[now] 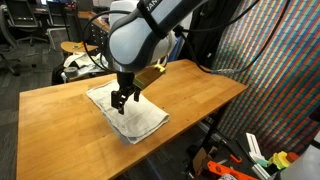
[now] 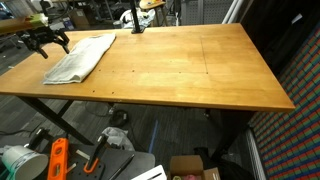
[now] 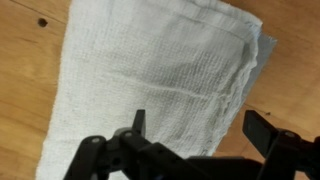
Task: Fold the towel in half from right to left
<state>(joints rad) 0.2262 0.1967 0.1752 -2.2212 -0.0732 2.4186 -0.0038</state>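
Towel: white cloth, doubled into a flat rectangle with layered edges along one side in the wrist view. It lies on the wooden desk close to one end, near the edge in both exterior views. Arm: white links arched over the desk, wrist pointing straight down. Hand: black, set low over the towel, released. The fingers stand wide apart with nothing between them. Contact between fingertips and cloth: none.
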